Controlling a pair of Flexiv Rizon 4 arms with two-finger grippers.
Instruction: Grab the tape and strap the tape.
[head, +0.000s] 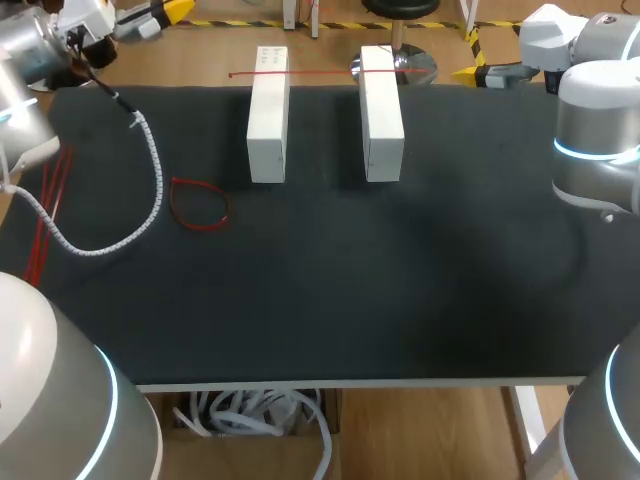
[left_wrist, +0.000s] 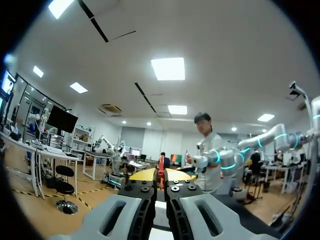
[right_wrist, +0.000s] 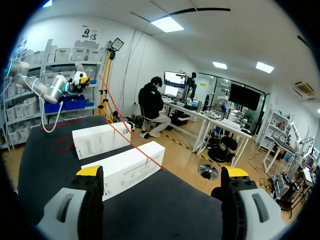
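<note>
A long thin red tape (head: 320, 72) lies across the far ends of two white blocks (head: 268, 115) (head: 382, 112); the right wrist view shows the same tape (right_wrist: 135, 142) crossing both blocks (right_wrist: 127, 170). A closed red tape loop (head: 200, 205) rests flat on the black mat left of the blocks. My left gripper (head: 165, 12) is off the table's far left corner, raised. In its own view the left gripper (left_wrist: 161, 175) is shut, with a short red tape end pinched between the yellow tips. My right gripper (right_wrist: 162, 172) is open and empty beyond the far right edge, right gripper (head: 482, 74), with the blocks ahead of it.
A bundle of spare red tapes (head: 45, 215) lies at the mat's left edge. A white coiled cable (head: 150, 190) from my left arm drapes over the left part of the mat (head: 350, 290). The two blocks stand parallel with a gap between them.
</note>
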